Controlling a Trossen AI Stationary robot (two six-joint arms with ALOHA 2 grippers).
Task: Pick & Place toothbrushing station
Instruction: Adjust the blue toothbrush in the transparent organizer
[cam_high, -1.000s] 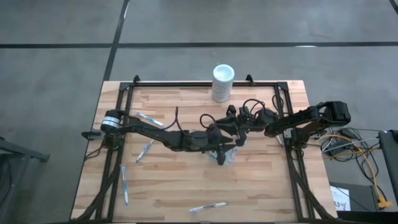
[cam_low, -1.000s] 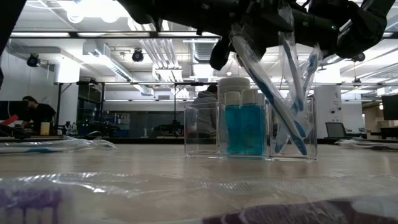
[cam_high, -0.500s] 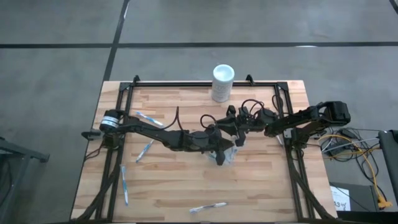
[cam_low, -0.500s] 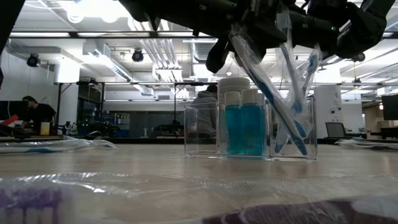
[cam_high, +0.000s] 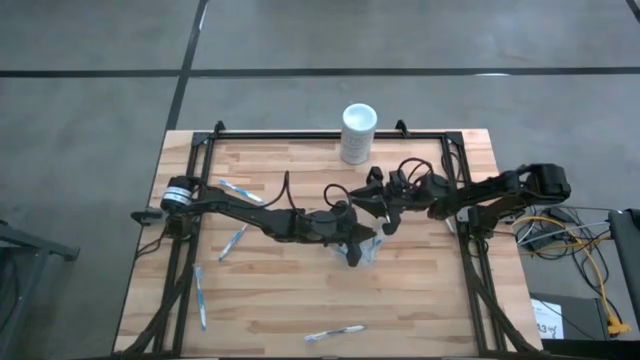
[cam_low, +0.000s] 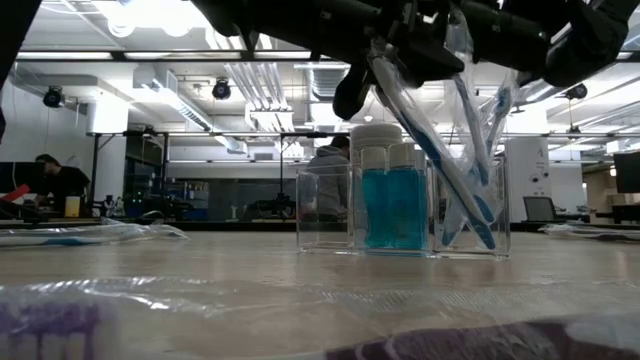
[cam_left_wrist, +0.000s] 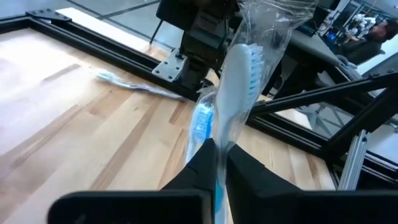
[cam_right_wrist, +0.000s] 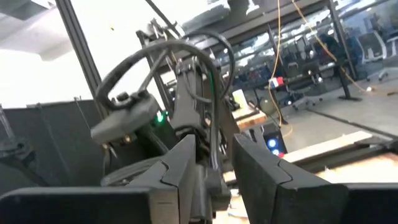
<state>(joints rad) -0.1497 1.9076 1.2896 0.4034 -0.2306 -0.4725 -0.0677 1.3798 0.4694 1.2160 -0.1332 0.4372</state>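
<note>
A tall white cylinder container (cam_high: 358, 133) is standing upright at the far edge of the light wooden slatted surface (cam_high: 270, 290). A black metal frame (cam_high: 300, 135) is bordering this surface. Yellow cables (cam_high: 585, 262) are lying beside it on the grey floor (cam_high: 90, 110).

table (cam_high: 270, 290): wood | on it: clear organizer (cam_low: 405, 208), white cylinder (cam_high: 358, 133), 5 loose toothbrushes (cam_high: 200, 297)
</note>
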